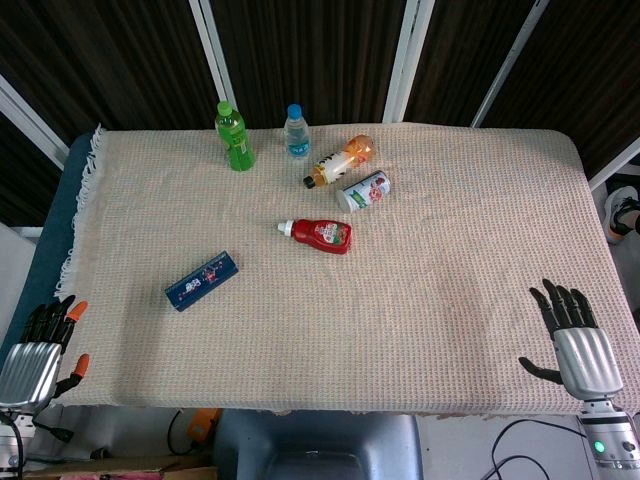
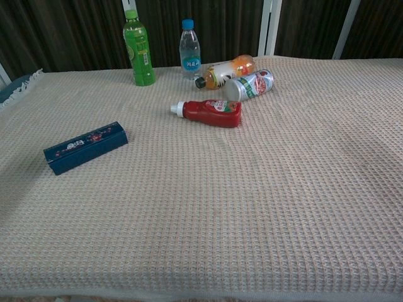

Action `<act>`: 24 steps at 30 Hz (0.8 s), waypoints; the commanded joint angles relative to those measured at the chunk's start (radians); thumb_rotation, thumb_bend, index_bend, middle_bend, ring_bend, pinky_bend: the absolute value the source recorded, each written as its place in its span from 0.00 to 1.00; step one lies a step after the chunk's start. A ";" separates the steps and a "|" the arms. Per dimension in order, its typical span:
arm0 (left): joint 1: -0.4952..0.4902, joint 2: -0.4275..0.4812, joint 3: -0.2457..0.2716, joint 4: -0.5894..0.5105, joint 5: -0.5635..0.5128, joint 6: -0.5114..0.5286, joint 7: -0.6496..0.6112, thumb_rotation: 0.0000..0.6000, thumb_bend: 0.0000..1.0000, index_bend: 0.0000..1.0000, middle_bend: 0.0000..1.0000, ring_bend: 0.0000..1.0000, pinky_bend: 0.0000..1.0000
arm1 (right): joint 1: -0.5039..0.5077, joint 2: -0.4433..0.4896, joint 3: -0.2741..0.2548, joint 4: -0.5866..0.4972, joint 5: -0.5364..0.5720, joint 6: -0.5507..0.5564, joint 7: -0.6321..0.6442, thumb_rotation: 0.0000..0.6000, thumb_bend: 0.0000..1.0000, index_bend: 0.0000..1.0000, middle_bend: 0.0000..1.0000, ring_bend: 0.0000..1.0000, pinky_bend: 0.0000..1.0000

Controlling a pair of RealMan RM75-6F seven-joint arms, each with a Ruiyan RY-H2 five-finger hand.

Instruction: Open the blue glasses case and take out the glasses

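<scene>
The blue glasses case (image 1: pixel 201 280) lies closed on the beige cloth at the left, long side slanting up to the right; the chest view shows the blue glasses case (image 2: pixel 85 147) at its left too. No glasses are visible. My left hand (image 1: pixel 42 345) hangs at the table's front left corner, fingers apart, holding nothing, well below-left of the case. My right hand (image 1: pixel 574 334) hangs above the front right edge, fingers spread and empty, far from the case. Neither hand shows in the chest view.
At the back stand a green bottle (image 1: pixel 234 136) and a clear water bottle (image 1: pixel 296 131). An orange drink bottle (image 1: pixel 340 161), a can (image 1: pixel 364 190) and a red ketchup bottle (image 1: pixel 320 234) lie on their sides near the middle. The table (image 1: pixel 400 330) carries a woven cloth.
</scene>
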 commanded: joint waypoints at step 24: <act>-0.269 -0.330 -0.154 -0.034 -0.104 -0.249 0.177 1.00 0.36 0.17 0.00 0.00 0.02 | 0.021 0.013 -0.005 -0.007 0.011 -0.052 0.020 1.00 0.15 0.00 0.00 0.00 0.00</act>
